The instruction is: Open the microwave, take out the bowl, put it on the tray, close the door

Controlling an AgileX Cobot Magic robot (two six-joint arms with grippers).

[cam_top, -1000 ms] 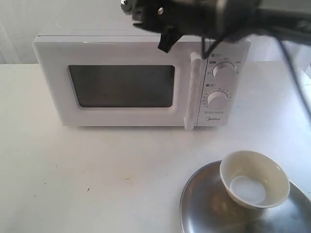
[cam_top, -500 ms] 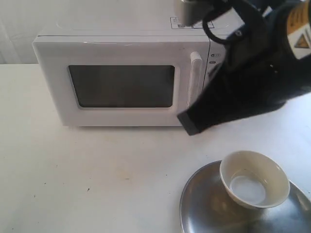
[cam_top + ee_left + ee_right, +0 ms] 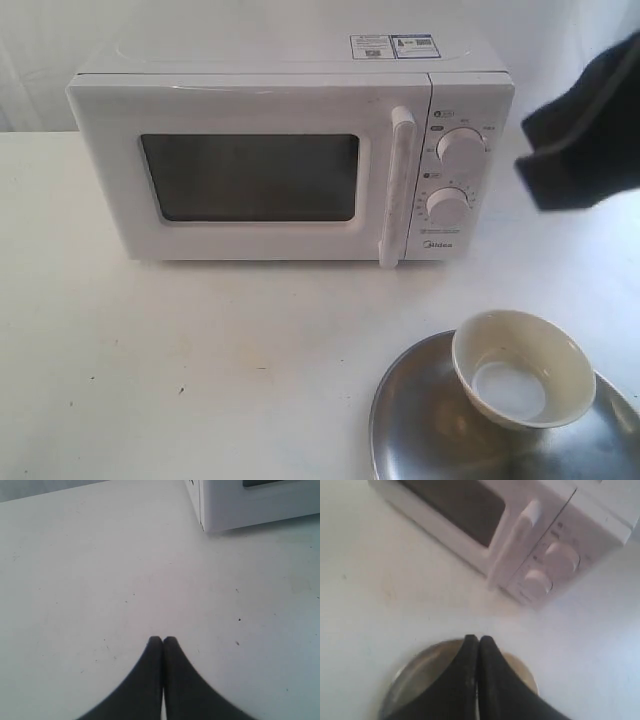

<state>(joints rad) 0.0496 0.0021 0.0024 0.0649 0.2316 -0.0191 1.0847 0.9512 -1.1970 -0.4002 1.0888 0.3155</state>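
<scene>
The white microwave (image 3: 270,110) stands at the back of the table with its door (image 3: 250,180) closed and the bar handle (image 3: 398,185) upright beside the two dials. The cream bowl (image 3: 522,368) sits inside the silver tray (image 3: 420,420) at the front right. My right arm (image 3: 580,130) hangs as a dark blur at the right edge, beside the microwave. In the right wrist view my right gripper (image 3: 479,638) is shut and empty above the tray (image 3: 415,675), its fingers hiding the bowl. My left gripper (image 3: 162,639) is shut over bare table near a microwave corner (image 3: 240,505).
The white table (image 3: 200,350) stretches in front of and to the left of the microwave. Two stickers (image 3: 393,46) lie on the microwave's top. The tray runs past the bottom right edge of the exterior view.
My right arm has swung from above the microwave's top, across its dial panel, out to the right edge. Microwave, bowl and tray have not moved.
</scene>
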